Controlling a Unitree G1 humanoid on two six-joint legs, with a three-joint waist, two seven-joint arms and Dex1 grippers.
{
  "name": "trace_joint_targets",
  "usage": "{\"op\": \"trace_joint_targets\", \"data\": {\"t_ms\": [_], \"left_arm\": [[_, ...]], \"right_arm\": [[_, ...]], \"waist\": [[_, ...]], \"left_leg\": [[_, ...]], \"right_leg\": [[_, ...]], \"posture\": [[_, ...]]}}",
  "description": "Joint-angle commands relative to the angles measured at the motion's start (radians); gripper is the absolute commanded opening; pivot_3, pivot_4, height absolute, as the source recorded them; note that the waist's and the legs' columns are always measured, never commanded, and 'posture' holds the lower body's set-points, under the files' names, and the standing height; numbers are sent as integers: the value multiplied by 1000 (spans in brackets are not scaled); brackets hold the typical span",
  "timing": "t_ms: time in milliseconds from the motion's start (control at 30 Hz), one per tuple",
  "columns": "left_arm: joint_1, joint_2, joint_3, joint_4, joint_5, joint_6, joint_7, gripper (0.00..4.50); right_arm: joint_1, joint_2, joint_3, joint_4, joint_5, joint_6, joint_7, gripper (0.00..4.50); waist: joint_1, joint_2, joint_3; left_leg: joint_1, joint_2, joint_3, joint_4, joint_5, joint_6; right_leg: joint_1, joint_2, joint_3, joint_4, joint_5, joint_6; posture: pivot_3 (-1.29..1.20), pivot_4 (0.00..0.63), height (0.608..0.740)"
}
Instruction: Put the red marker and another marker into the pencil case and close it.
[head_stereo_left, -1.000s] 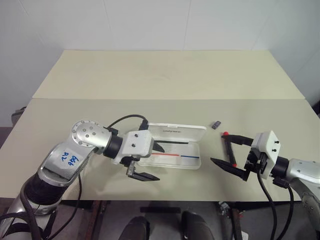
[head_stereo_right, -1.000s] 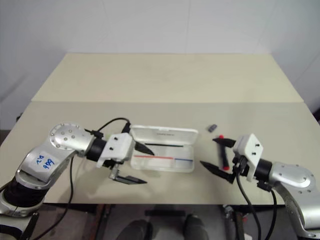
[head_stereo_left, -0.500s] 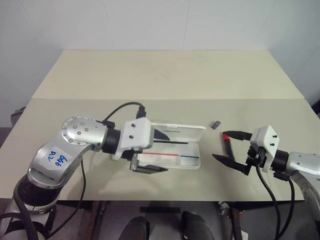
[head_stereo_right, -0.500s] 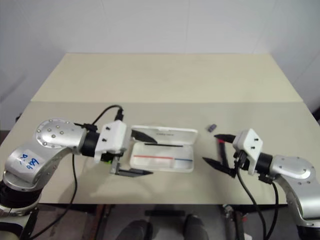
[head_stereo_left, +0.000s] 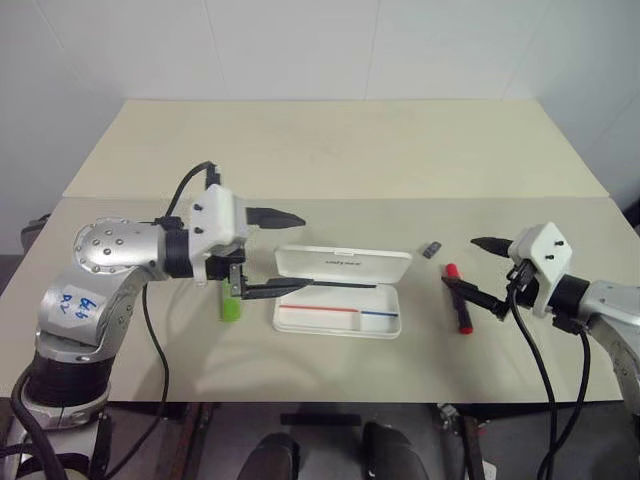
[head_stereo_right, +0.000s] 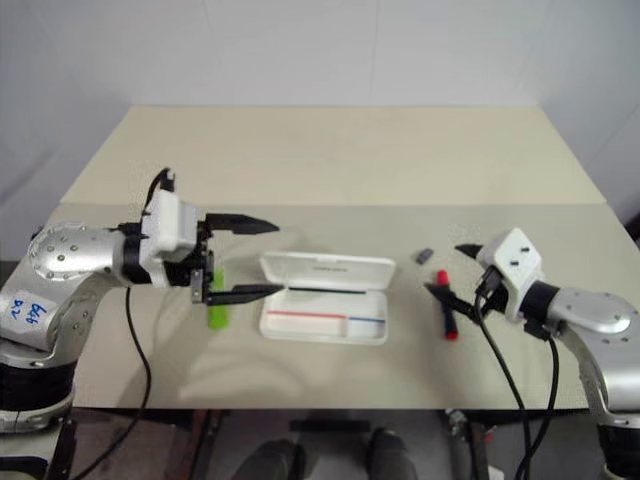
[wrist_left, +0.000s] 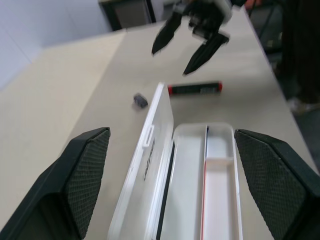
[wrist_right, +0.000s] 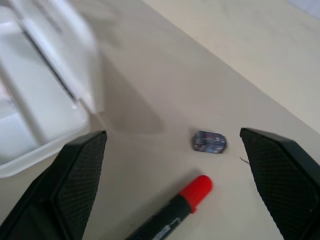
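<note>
Beige table (head_stereo_left: 330, 150) against white wall (head_stereo_left: 300, 45); left fingers (head_stereo_left: 268, 252) and right fingers (head_stereo_left: 484, 272) both spread, empty

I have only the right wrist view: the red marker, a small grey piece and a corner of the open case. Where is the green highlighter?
Observer: The green highlighter lies on the table, on the left side of the pencil case and apart from it.
Operator: Is the left gripper holding it?
Observer: No. The left gripper hovers above the case's left end, jaws open and empty.
Operator: Is anything in the case?
Observer: A thin red pen and a thin blue pen lie in its tray.
</note>
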Motion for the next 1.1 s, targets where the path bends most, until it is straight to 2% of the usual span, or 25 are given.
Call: {"op": "trace_joint_targets", "data": {"t_ms": [33,233,400,767,1100], "left_arm": [[38,-37,71,21,-70,-93,-27,4212],[71,-111,76,18,-181,-128,-56,4212],[94,-108,-23,25,-86,-182,-72,4212],[51,-150,-168,20,-20,-149,-2,4212],[6,-176,-252,43,63,-133,59,4212]], "right_arm": [[-12,-17,-34,-77,10,85,-58,4500],[4,-12,-52,-180,30,242,-140,4500],[-10,21,-38,-255,38,428,-254,4500],[-21,66,-26,-298,29,549,-351,4500],[-36,120,5,-338,26,666,-430,4500]], "waist": [[1,0,0],[2,0,0],[2,0,0],[2,0,0],[1,0,0]], "left_leg": [[0,0,0,0,0,0],[-2,0,0,0,0,0],[-1,0,0,0,0,0],[-2,0,1,0,-1,1],[-2,0,1,0,-1,1]], "right_leg": [[0,0,0,0,0,0],[-1,0,0,-1,0,0],[-1,0,0,0,0,0],[-1,0,0,0,0,0],[-1,0,0,0,0,0]], "posture": [[0,150,740],[0,150,740],[0,150,740],[0,150,740],[0,150,740]]}}
